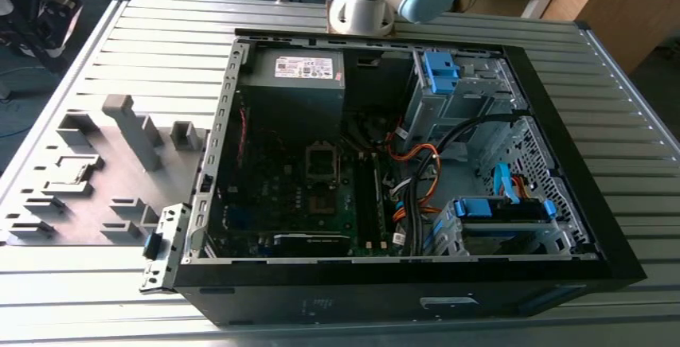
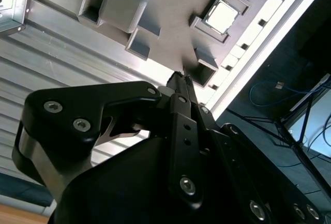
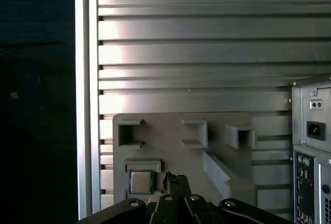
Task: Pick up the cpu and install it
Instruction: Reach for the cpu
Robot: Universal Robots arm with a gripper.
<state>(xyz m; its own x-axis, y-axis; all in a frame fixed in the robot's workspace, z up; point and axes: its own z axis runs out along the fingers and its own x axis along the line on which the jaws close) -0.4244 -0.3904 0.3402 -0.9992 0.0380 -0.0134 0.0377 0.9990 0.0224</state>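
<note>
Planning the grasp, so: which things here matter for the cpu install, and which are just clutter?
For the job: cpu sitting in the grey tray; socket; gripper, shut and empty.
Just there: power supply; drive cages; cables.

You have uneven light over the counter (image 1: 138, 37) in the exterior view; its ribbed slats read pale on the left, with a dim grey-brown cast toward the exterior view's right. The inside of the computer case (image 1: 318, 299) lies in deep shadow, darkest along the wall on the exterior view's left. In the second wrist view, glare burns the slats white just past the tip of the gripper (image 2: 180, 75), whose black body carries only soft highlights, and the cpu (image 2: 222, 17) gleams pale. In the first wrist view, hot patches sit on the slats near the counter's edge, the floor (image 3: 36, 105) is nearly black, and the grey tray (image 3: 170, 157) holds hard shadows in its pockets.
</note>
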